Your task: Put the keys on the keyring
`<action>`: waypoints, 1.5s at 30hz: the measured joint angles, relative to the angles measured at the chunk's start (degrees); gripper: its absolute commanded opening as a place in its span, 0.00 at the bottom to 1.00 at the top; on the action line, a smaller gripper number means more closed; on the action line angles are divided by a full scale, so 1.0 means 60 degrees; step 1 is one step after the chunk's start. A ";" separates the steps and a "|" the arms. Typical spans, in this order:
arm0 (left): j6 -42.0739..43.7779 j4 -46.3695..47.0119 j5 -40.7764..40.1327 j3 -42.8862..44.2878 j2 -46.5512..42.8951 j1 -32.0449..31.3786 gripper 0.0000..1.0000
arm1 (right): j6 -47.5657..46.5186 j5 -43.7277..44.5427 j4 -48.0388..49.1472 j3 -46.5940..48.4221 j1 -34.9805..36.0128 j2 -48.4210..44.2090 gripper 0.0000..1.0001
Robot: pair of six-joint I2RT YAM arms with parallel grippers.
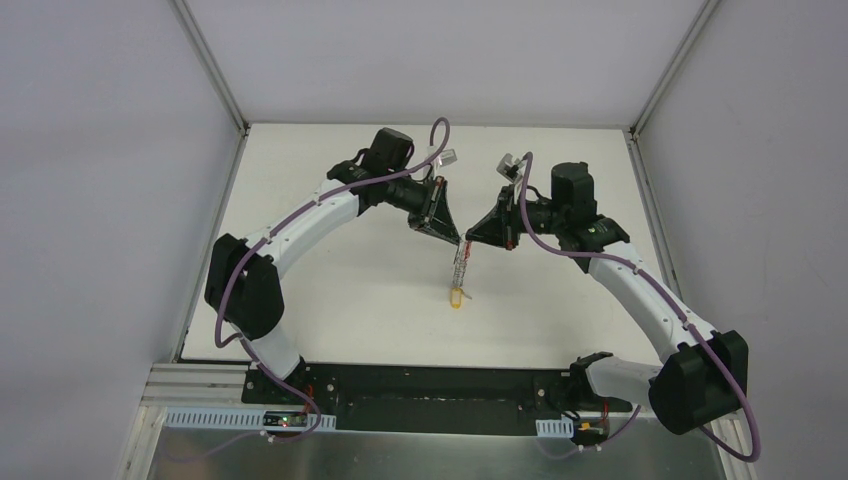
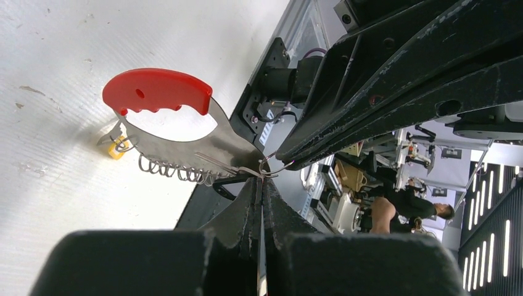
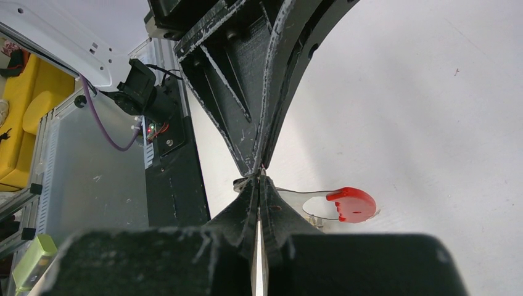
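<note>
The keys hang in the air between my two grippers: a row of silver rings (image 2: 176, 169), a yellow-headed key (image 2: 116, 148) and a grey strap with a red grip (image 2: 157, 91). In the top view the bunch (image 1: 459, 268) dangles down to the yellow key (image 1: 457, 298). My left gripper (image 2: 262, 179) is shut on a thin silver ring at the top of the bunch. My right gripper (image 3: 259, 179) is shut tip to tip against it on the same ring; the red grip (image 3: 353, 203) shows beside it. A small black loop sits against my left fingertips; whether it is pinched is unclear.
The white table (image 1: 340, 290) lies under the hanging bunch. A black base plate (image 1: 430, 385) runs along its near edge with both arm bases. White walls with metal corner posts (image 1: 210, 60) close in the far side.
</note>
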 measured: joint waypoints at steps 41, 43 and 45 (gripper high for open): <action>0.0033 -0.0029 0.0244 0.0448 0.0000 0.0226 0.00 | 0.0109 -0.0153 0.0361 0.0000 -0.0102 0.0000 0.00; 0.0040 -0.0069 0.0248 0.0506 0.0000 0.0222 0.00 | 0.0109 -0.0171 0.0364 -0.0004 -0.0098 0.0000 0.00; 0.0047 -0.0087 0.0251 0.0554 0.0015 0.0222 0.00 | 0.0109 -0.0178 0.0401 -0.0004 -0.0098 0.0000 0.00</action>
